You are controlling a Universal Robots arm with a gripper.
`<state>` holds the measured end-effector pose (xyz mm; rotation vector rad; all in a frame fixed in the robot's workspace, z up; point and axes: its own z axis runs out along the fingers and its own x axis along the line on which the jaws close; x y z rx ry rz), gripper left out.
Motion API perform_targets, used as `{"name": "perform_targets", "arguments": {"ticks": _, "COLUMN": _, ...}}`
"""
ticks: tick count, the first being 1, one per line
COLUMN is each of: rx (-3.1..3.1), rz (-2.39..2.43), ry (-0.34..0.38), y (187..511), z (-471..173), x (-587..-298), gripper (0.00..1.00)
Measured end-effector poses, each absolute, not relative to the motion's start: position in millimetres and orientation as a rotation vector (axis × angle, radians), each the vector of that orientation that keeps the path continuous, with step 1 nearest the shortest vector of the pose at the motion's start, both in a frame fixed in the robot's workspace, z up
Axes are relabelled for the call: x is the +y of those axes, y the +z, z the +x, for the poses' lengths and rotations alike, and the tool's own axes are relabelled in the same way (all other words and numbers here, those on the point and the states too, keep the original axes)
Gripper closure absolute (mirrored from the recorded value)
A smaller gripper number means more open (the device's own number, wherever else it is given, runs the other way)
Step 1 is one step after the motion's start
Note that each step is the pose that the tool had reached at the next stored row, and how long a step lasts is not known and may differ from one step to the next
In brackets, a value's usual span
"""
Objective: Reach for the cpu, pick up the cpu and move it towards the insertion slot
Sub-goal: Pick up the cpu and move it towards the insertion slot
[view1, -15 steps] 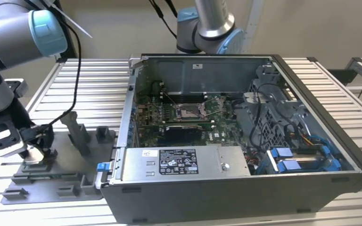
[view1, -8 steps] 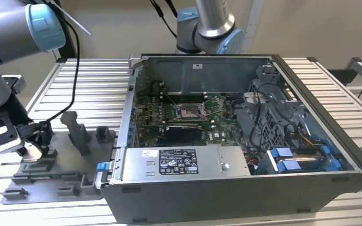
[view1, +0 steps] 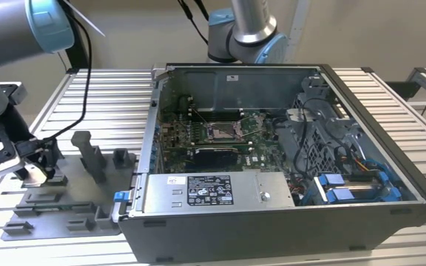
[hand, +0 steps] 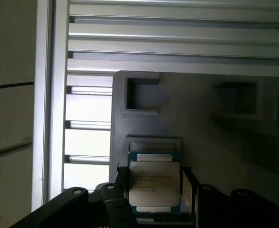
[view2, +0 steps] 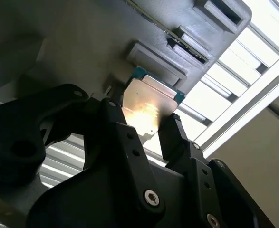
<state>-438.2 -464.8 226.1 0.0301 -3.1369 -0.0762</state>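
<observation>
we hold the cpu (hand: 154, 183) pinched by opposite edges in the gripper (hand: 153, 191), the insertion slot (view1: 223, 131) lying well apart toward the exterior view's right.

In the exterior view's lower left, two upright grey blocks (view1: 91, 156) rise from the fixture tray (view1: 80, 189), between the claw (view1: 37, 173) and the computer case's side wall (view1: 151, 127). Above them the way is open. Mid-frame, the insertion slot (view1: 223, 131) lies uncovered, with cables (view1: 309, 130) crowding its right.
</observation>
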Motion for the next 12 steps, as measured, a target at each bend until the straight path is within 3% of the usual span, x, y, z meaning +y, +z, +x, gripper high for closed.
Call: {"name": "perform_targets", "arguments": {"ticks": 12, "rx": -3.137, "rz": 0.03, "ry": -0.076, "y": 239, "z": -438, "x": -465, "gripper": 1.0}}
